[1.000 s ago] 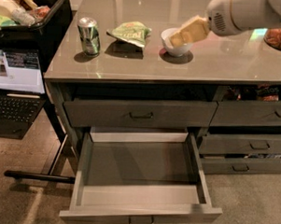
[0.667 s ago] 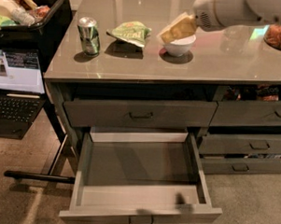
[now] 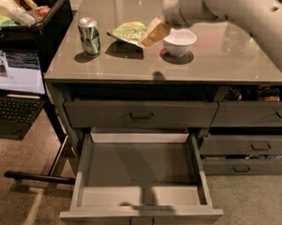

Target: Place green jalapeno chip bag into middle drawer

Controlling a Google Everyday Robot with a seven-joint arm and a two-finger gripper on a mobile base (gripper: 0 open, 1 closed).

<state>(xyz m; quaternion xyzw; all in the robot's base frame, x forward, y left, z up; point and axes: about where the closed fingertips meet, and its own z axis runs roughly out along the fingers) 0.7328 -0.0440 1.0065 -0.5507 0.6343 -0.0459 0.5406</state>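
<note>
The green jalapeno chip bag point(image 3: 129, 32) lies crinkled on the counter top, between a green-and-silver can point(image 3: 89, 35) and a white bowl point(image 3: 179, 42). My gripper point(image 3: 154, 34) reaches in from the upper right on a pale arm and hangs just over the bag's right edge, left of the bowl. The middle drawer point(image 3: 143, 173) is pulled wide open below the counter, with nothing inside; its small loop handle point(image 3: 141, 223) shows at the front.
A shallower shut drawer point(image 3: 141, 115) sits above the open one. Narrower drawers point(image 3: 249, 147) stand at the right. A black bin with food items point(image 3: 23, 8) and a laptop point(image 3: 18, 88) are at the left. A black bar point(image 3: 39, 177) lies on the carpet.
My gripper has moved left from over the white bowl to the right edge of the chip bag. The camera view has stayed the same.
</note>
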